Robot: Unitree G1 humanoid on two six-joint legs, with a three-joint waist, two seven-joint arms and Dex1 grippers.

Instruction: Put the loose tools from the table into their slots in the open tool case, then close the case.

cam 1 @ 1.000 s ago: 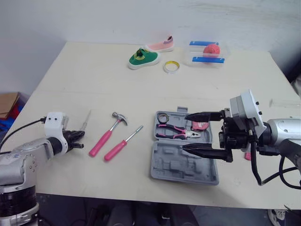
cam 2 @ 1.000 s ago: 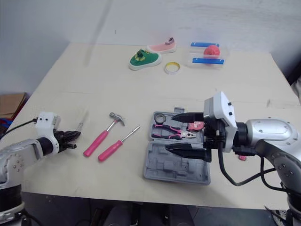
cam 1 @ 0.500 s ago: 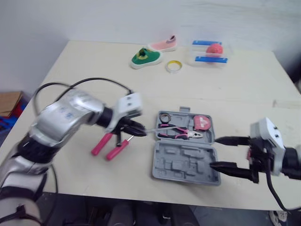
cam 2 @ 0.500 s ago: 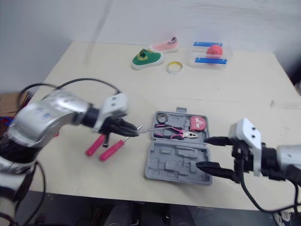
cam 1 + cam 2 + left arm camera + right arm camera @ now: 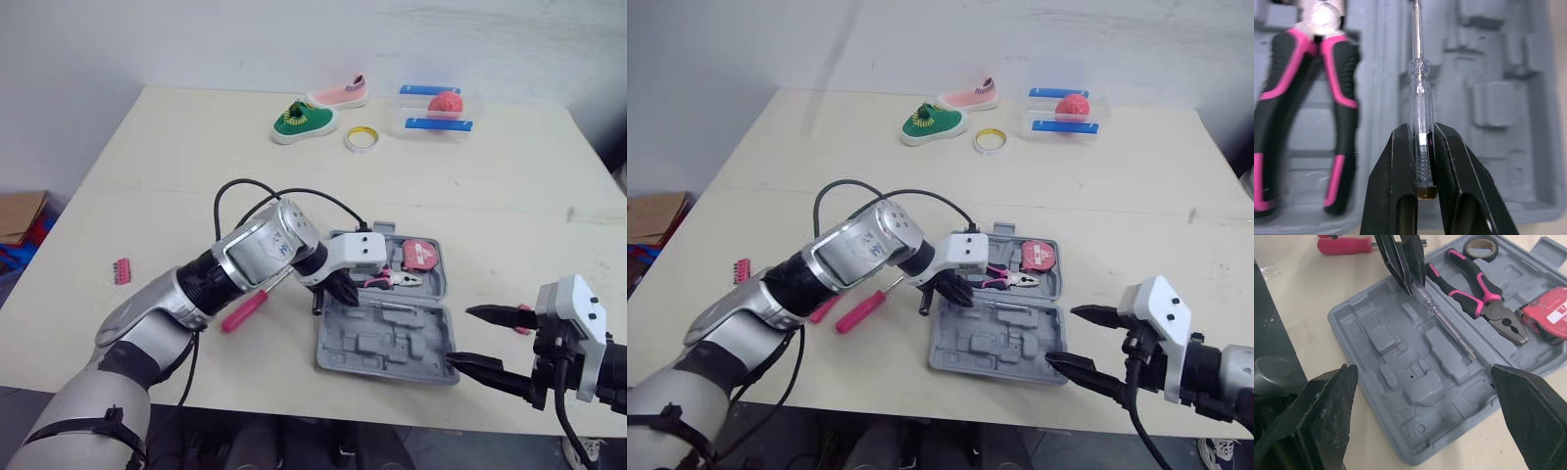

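head stereo: high, down over table (image 5: 196,147) | wrists: close on tool case (image 5: 1376,340)

— What's along the far side?
— A green shoe (image 5: 302,120) just beside a pink shoe (image 5: 338,94). A yellow tape ring (image 5: 360,139) lies near them, then a clear box (image 5: 436,113) with a red ball (image 5: 443,102) inside.
— And on the floor?
— A cardboard box (image 5: 18,215), left.
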